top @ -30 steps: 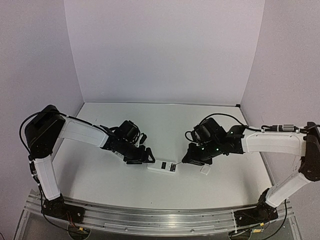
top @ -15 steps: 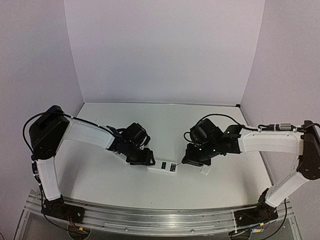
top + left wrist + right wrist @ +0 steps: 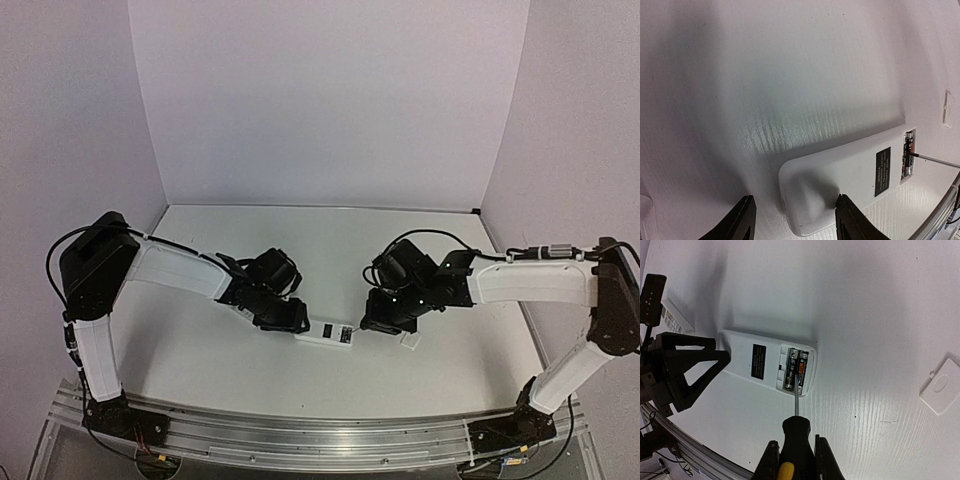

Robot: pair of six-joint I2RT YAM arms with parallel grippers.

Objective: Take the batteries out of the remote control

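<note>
Right fingers (image 3: 771,463): pinched on the black-and-yellow handle of the screwdriver (image 3: 797,435), shaft pointing away from my wrist camera.

Screwdriver tip: inside the open compartment, touching or just above the batteries (image 3: 796,371) between their ends; I cannot tell which.

Batteries: two, side by side, both seated in the compartment at one end of the remote (image 3: 740,355), which lies back-up on the worktop (image 3: 880,315).

Left fingers (image 3: 745,222): spread, straddling the remote's opposite end; I cannot tell whether they touch it.

Cover piece (image 3: 940,387): off, lying flat on the worktop, well apart from the remote.

Step in hand: as I judge it, levering out the first battery.

Doing it well: I would brace the remote with the left fingers first, then work the tip under one battery end and lift with a small, slow tilt. A hard push could skid the remote or let the tip slip off.
</note>
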